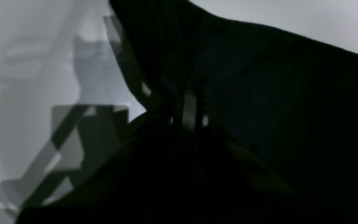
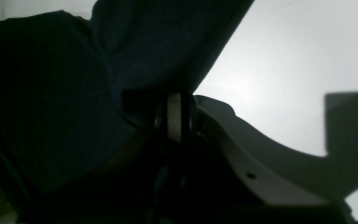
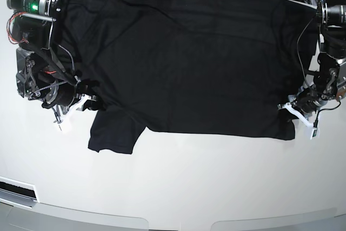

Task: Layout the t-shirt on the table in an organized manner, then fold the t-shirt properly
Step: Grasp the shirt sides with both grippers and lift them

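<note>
The black t-shirt (image 3: 184,58) hangs spread above the white bench (image 3: 178,187), the left tool (image 3: 294,109) and the right tool (image 3: 81,104) each clamping an edge. The base and wrist views show fabric pinched between the closed fingers (image 2: 174,116).

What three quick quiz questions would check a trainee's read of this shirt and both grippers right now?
1. True or false: the t-shirt is already folded in half.
2. Which grippers are shut on cloth? A) left only B) right only C) both
3. Fill in: a sleeve hangs down next to the ____ gripper.

Key: 1 false; it is held spread out above the table. 2 C; the left gripper and right gripper each pinch an edge. 3 right.
</note>
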Available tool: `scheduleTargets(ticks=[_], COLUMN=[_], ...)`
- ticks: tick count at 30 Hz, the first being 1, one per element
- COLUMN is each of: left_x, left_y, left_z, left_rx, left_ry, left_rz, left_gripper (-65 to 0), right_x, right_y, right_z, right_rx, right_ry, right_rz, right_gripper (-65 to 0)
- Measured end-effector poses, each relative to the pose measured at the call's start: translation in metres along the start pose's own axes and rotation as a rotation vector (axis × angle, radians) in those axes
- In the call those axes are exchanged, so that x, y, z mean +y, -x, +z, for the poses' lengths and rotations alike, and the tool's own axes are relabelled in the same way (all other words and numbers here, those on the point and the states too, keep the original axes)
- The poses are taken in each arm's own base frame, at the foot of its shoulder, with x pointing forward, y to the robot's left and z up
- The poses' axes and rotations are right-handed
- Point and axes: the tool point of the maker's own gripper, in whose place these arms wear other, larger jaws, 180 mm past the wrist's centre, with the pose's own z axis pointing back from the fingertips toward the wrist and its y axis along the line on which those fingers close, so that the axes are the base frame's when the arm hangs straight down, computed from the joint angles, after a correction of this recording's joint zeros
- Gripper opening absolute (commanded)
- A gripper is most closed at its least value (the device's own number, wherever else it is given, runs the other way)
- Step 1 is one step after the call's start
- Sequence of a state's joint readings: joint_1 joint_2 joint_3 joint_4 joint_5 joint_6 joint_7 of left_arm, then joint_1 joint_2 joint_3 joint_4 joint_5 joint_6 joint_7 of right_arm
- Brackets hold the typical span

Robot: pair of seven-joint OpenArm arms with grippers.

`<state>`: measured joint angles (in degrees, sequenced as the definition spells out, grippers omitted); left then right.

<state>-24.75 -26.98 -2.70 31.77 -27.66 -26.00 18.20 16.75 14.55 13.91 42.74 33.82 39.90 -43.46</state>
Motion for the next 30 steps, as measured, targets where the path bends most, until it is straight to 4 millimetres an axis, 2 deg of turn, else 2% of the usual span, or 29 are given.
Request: scheduleTargets(ticks=[2, 6, 9, 12, 16, 22, 30], left_x=[-0.003, -0.024, -0.036, -0.025, -0.009, 0.006, 0.006], left_y=[0.0, 0.001, -0.009, -0.023, -0.033, -0.033, -0.027], left_z=[0.001, 0.006, 0.014, 0.023, 0.034, 0.047, 0.059], left_rx=[0.003, 0.036, 0.019, -0.006, -0.031, 0.006, 0.077], left_ry=[0.023, 0.14, 0.215, 0.192, 0.177, 0.17, 0.219], left_rz=[-0.01, -0.1, -0.17, -0.197, -0.166, -0.11, 0.003], left_gripper=[-65.0, -65.0, -65.0, -65.0, -65.0, -65.0, -65.0], right_x=[0.001, 0.007, 0.018, 0.03, 0.037, 0.053, 0.061], right_y=[-0.001, -0.008, -0.015, -0.019, -0.005, -0.002, -0.008], right_z=[0.001, 0.009, 0.02, 0.032, 0.047, 0.064, 0.072], right_rx=[0.004, 0.036, 0.057, 0.023, 0.012, -0.023, -0.044], right_ry=[0.001, 0.008, 0.001, -0.005, 0.018, 0.031, 0.035], right_rz=[0.007, 0.069, 0.124, 0.182, 0.255, 0.34, 0.38], right_gripper=[-65.0, -65.0, -65.0, -65.0, -65.0, -65.0, -65.0])
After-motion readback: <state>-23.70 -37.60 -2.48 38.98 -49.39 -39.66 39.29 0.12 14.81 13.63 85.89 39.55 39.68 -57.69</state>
